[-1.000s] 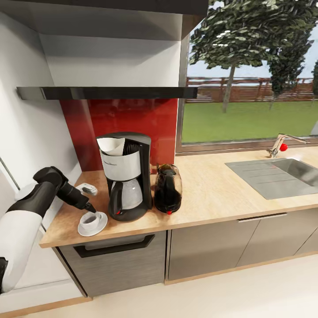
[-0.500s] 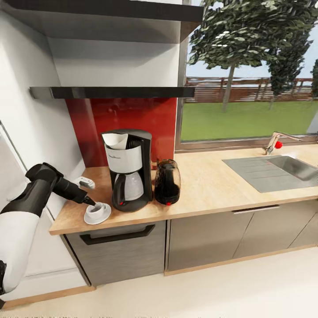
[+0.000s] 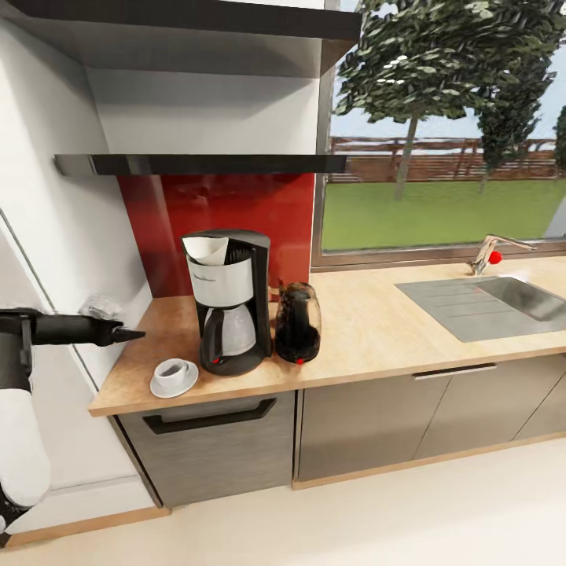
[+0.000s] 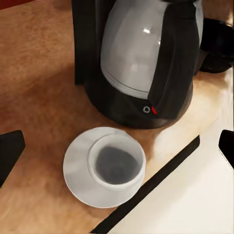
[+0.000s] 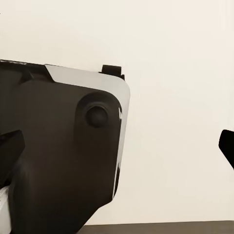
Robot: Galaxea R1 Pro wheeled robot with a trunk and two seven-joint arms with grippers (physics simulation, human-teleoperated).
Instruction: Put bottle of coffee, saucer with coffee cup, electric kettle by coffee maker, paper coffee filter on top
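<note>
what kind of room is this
A home kitchen, rendered in simulation: a light-wood countertop over grey cabinet fronts, a steel sink with a tap beneath a garden window, and a coffee maker standing beside an electric kettle.

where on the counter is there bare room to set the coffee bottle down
Widest bare patch: the light-wood countertop between the dark smoky-glass kettle and the steel sink. A smaller strip lies behind the white cup on its white saucer, towards the red backsplash. It is crowded around the black drip coffee maker, with kettle and saucer close on either side.
</note>
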